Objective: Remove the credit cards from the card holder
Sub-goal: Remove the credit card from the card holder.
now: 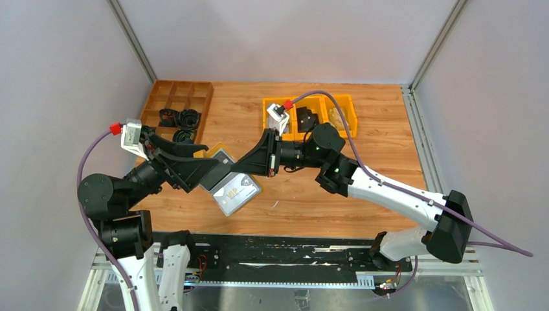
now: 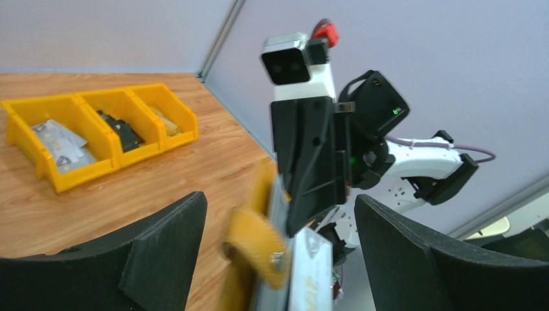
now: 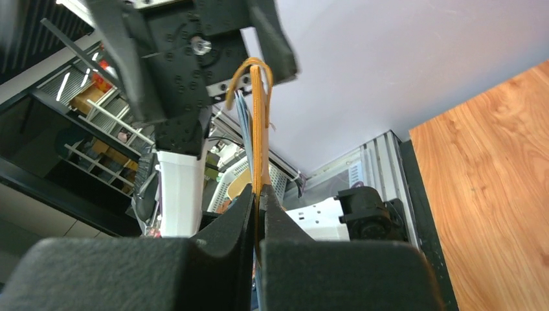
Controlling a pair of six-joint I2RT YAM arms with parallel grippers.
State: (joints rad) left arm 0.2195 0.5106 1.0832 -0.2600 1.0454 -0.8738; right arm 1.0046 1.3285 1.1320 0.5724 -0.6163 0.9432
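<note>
Two arms are meeting over the middle of the wooden surface [image 1: 375, 149] in the overhead view. The right gripper [image 1: 237, 168] is pinching the mustard card holder [image 1: 219, 155] from the right, and the left gripper [image 1: 210, 167] is sitting around it from the left. A grey credit card [image 1: 238, 193] printed "VIP" is sticking out of the holder toward the near edge. Yellow bins [image 1: 343, 127] are standing at the far side, and a brown divided tray [image 1: 175, 91] is holding black pieces [image 1: 181, 118] at the far left.

In the left wrist view, the left jaws are standing wide apart. Their black fingers [image 2: 162, 253] are flanking the holder without touching it. The holder's snap tab [image 2: 256, 249] is hanging between them. The right gripper is reaching in from above, jaws closed on the holder's upper part, and the card's pale face is showing below.

In the right wrist view, the right jaws are pressing together on the holder's thin mustard edge, which is rising upright between them. Grey-blue sleeves [image 3: 243, 120] are showing just beside that edge, and the left gripper is facing in from behind it.
</note>
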